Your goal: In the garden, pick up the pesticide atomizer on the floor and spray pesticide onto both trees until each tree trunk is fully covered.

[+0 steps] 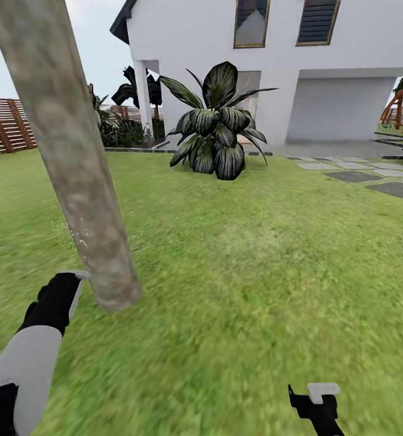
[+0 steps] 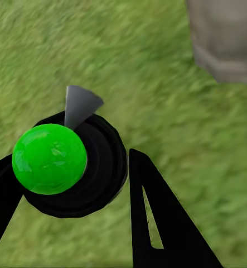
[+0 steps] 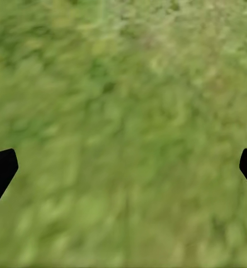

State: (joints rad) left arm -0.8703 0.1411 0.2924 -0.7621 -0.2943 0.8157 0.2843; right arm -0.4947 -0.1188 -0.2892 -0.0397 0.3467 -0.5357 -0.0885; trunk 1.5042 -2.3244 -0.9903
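One tree trunk (image 1: 74,163), thick and mottled grey-brown, slants down from the upper left to its base in the grass; its base also shows in the left wrist view (image 2: 226,39). My left gripper (image 1: 65,290) is just left of that base, shut on the pesticide atomizer (image 2: 56,162), a black round body with a bright green cap and a grey nozzle (image 2: 78,103). The nozzle's grey tip (image 1: 77,274) is well short of the trunk. A few pale flecks mark the bark low down. My right gripper (image 1: 315,396) hangs open over bare lawn (image 3: 123,167), its fingers wide apart.
Grass lawn all around. A big dark-leaved plant (image 1: 216,130) stands ahead before the white house (image 1: 256,60). Grey stepping stones (image 1: 359,175) lie at the right, a slatted wooden fence (image 1: 4,124) at the far left, a red play frame (image 1: 401,109) at the far right.
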